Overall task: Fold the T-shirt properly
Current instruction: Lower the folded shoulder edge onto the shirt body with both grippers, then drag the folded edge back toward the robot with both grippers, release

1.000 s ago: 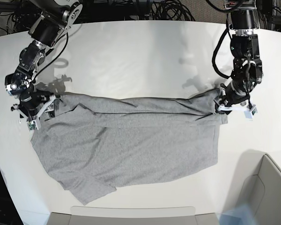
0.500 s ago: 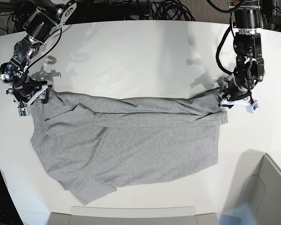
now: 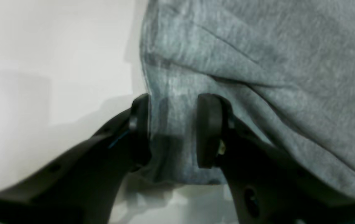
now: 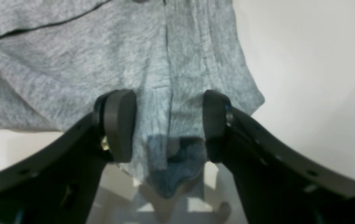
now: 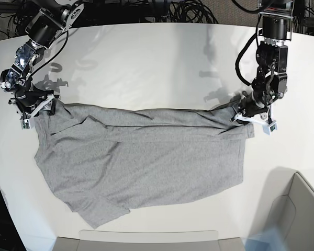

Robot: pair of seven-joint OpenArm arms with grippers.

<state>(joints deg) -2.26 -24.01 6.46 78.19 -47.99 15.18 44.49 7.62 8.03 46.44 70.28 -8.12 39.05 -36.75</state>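
The grey T-shirt (image 5: 141,157) lies spread on the white table, plain side up, with its far edge pulled into a long fold. My left gripper (image 5: 245,116) is open around the shirt's far right corner. In the left wrist view this gripper (image 3: 172,130) has loose grey cloth (image 3: 258,62) in the gap between its pads. My right gripper (image 5: 37,109) is open at the far left corner. In the right wrist view this gripper (image 4: 168,124) has a wider gap, with the shirt's corner lying loose between its fingers.
The white table (image 5: 157,68) runs on behind the shirt. A grey bin (image 5: 298,214) stands at the front right corner, and a grey tray edge (image 5: 146,240) lies along the front. Black cables lie beyond the far table edge.
My right gripper moved back and to the base view's left, then stopped. My left gripper shifted slightly towards the shirt. The far fold is unchanged.
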